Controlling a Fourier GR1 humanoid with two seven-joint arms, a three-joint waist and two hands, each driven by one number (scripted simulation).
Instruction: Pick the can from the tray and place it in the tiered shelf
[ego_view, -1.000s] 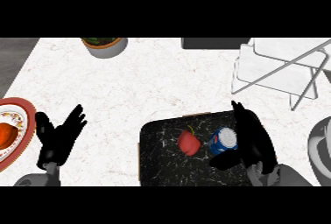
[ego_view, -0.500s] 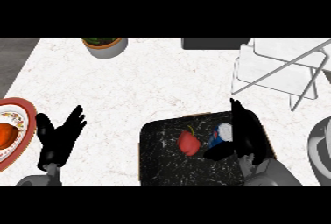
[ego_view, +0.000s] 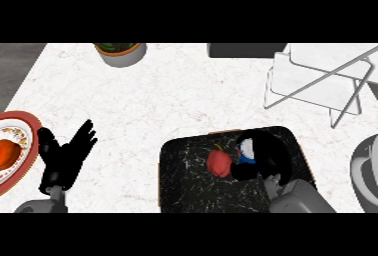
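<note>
— What was nearest the lower edge?

— The right hand (ego_view: 260, 159), over the black speckled tray (ego_view: 192, 180), with its dark fingers (ego_view: 244, 171) curled round the can (ego_view: 246, 151). The can sat inside the tray, near its far right part, mostly hidden; only a white and blue patch showed.

— Which way did the can's long axis run?

— I could not tell, too little of it showed. A red fruit (ego_view: 219, 162) lay just beside it on the left, also in the tray.

— And the other hand?

— The left hand (ego_view: 65, 156) rested open at the left, fingers straight, on the white tabletop (ego_view: 177, 100), next to a red-rimmed plate (ego_view: 24, 131).

— Farther off?

— The wire tiered shelf (ego_view: 319, 82) stood at the far right, just beyond the tray, and a potted plant (ego_view: 119, 52) at the far edge.
</note>
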